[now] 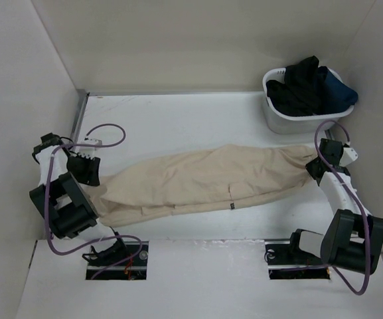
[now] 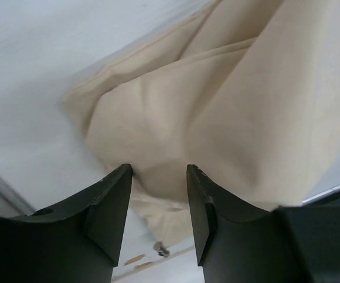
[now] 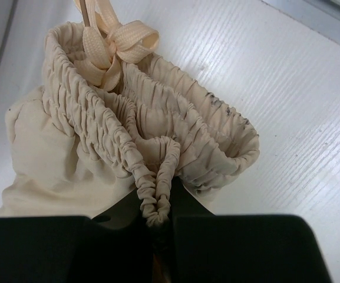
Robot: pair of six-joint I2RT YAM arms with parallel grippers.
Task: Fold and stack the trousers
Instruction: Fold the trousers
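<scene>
At about 9 o'clock on the white counter [image 1: 178, 119], the left hand [image 1: 85, 169] [image 2: 158, 171] sits over the leg ends of the trousers [image 1: 204, 179] [image 2: 217, 118] [image 3: 52, 171]; its two fingers [image 2: 114, 206] stand moderately apart with beige cloth showing in the gap, though whether the pads touch it cannot be told. The trousers lie stretched across the middle of the counter from 8 o'clock towards 3 o'clock, wrinkled and lying along themselves, with a small dark tag [image 1: 231, 206] on the near edge at roughly 6 o'clock. At 3 o'clock the right hand [image 1: 314, 169] [image 3: 158, 206] is closed narrow on a fold of the gathered elastic waistband [image 3: 158, 135], whose drawstring bow [image 3: 114, 47] lies at 12 o'clock in the wrist view. At 1 o'clock a white basket [image 1: 291, 123] holds dark clothes [image 1: 307, 86], just beyond the waistband
</scene>
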